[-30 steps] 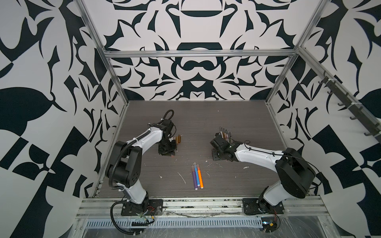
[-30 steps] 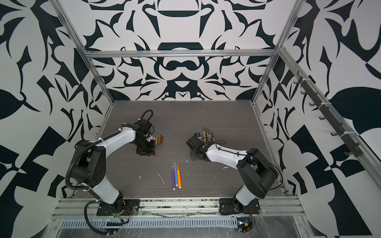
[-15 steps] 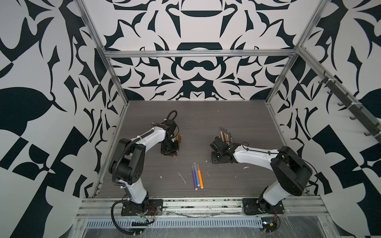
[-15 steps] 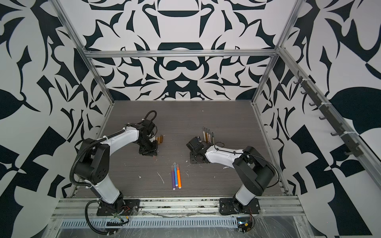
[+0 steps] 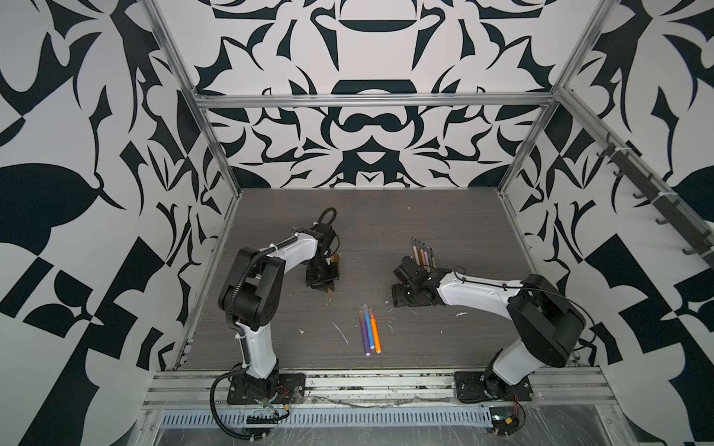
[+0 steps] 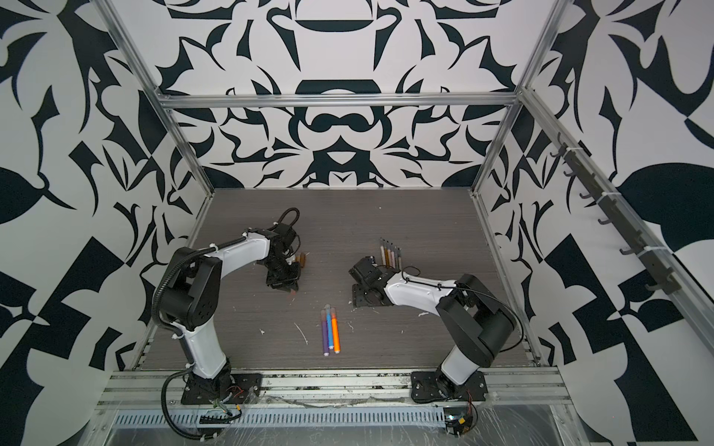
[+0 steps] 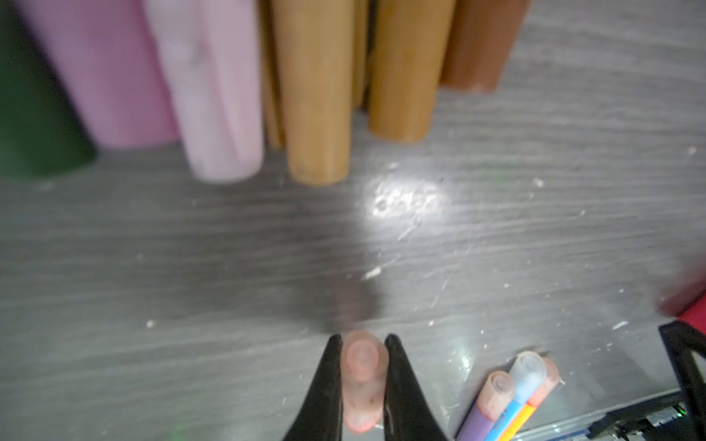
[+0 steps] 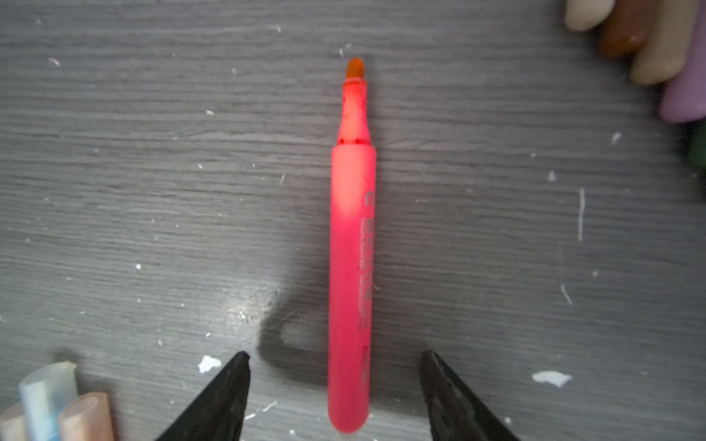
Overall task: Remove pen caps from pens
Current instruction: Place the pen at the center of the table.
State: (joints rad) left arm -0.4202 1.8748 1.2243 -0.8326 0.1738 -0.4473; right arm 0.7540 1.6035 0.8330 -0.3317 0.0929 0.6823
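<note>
**Setting down a pulled cap.** The left gripper [image 7: 361,340] is closed almost fully on a translucent pinkish plastic pen cap [image 7: 361,372]. It holds the cap low over the grey wood-grain tabletop [image 7: 191,267], apart from a row of muted plastic cap tubes [image 7: 313,95]. The right gripper [image 8: 335,355] stands wide and holds nothing. The pink-red plastic marker [image 8: 351,248], its tip bare, lies on the table between the jaws and touches neither.

**Good practice, as a judgement.**
- Lower the cap until it nearly meets the table, beside the row but clear of it.
- Part the jaws only a little, so the cap does not roll.
- Raise the right gripper straight up, off the marker.

**Count.**
- Muted caps: six (one dark green, two pink, two tan, one brown).
- Held cap: one.
- Capped bright markers [image 5: 369,328]: three (purple, blue, orange), lying side by side.
- Thin muted pens [image 5: 423,255]: at least five, near the right gripper.
</note>
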